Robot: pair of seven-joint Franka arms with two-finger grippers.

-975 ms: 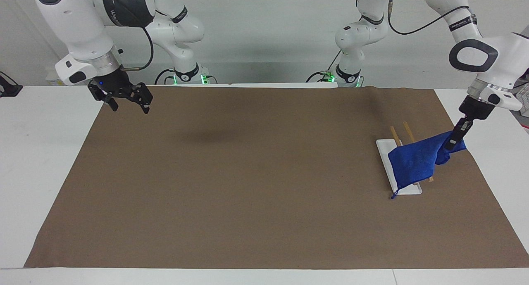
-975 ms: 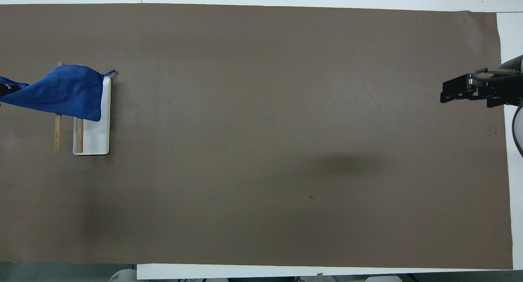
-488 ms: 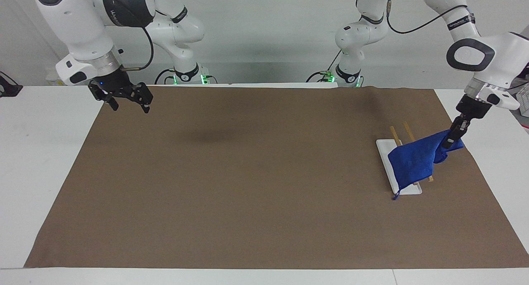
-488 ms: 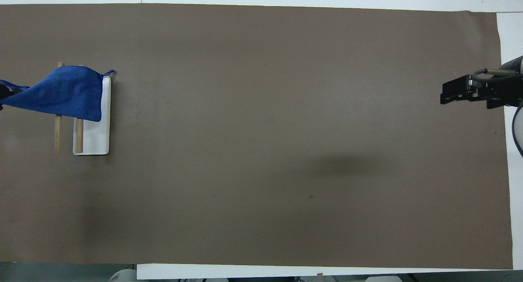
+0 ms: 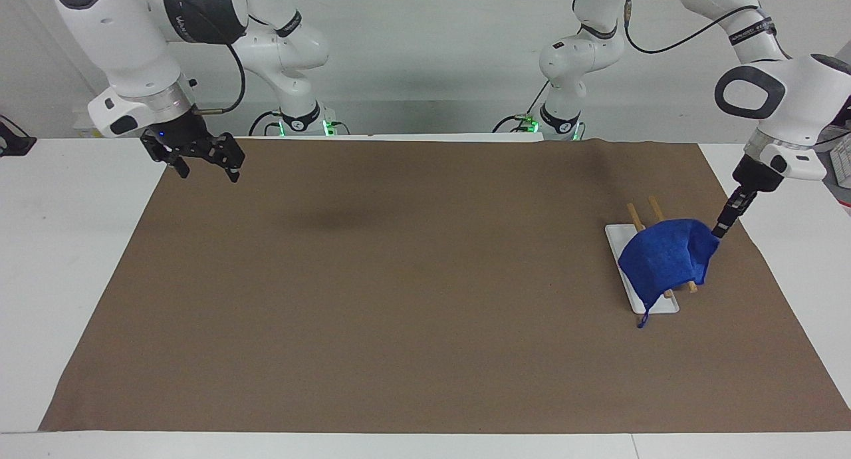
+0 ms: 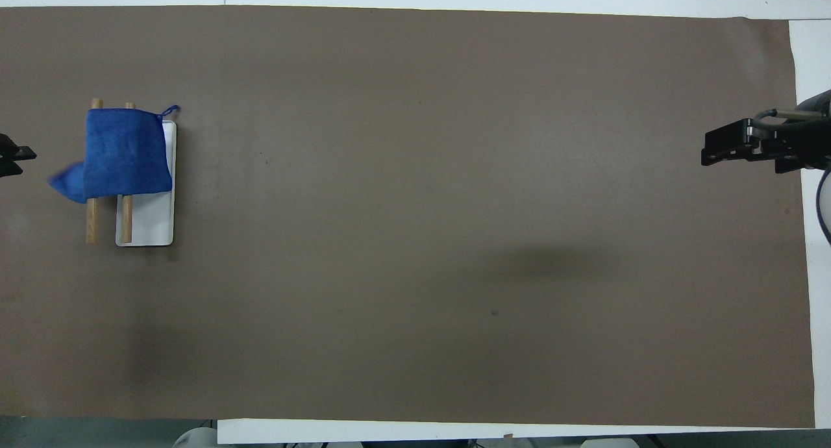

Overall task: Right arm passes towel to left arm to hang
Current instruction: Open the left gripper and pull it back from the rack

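The blue towel (image 5: 665, 256) hangs draped over the two wooden bars (image 5: 637, 216) of a small rack with a white base (image 5: 615, 238), toward the left arm's end of the table. In the overhead view the towel (image 6: 123, 150) covers the bars (image 6: 92, 221), and its loop (image 6: 170, 110) hangs off one corner. My left gripper (image 5: 721, 226) is open and empty just beside the towel, apart from it in the overhead view (image 6: 18, 161). My right gripper (image 5: 206, 166) is open and empty, raised over the mat's corner at the right arm's end, waiting; it also shows in the overhead view (image 6: 704, 148).
A brown mat (image 5: 399, 279) covers most of the white table (image 5: 66, 246). The rack's white base (image 6: 152, 224) lies on the mat. Nothing else stands on the mat.
My left gripper has let go of the towel and shifted a little. The towel's held end has dropped, so it now hangs over the bars. The right arm has not moved.
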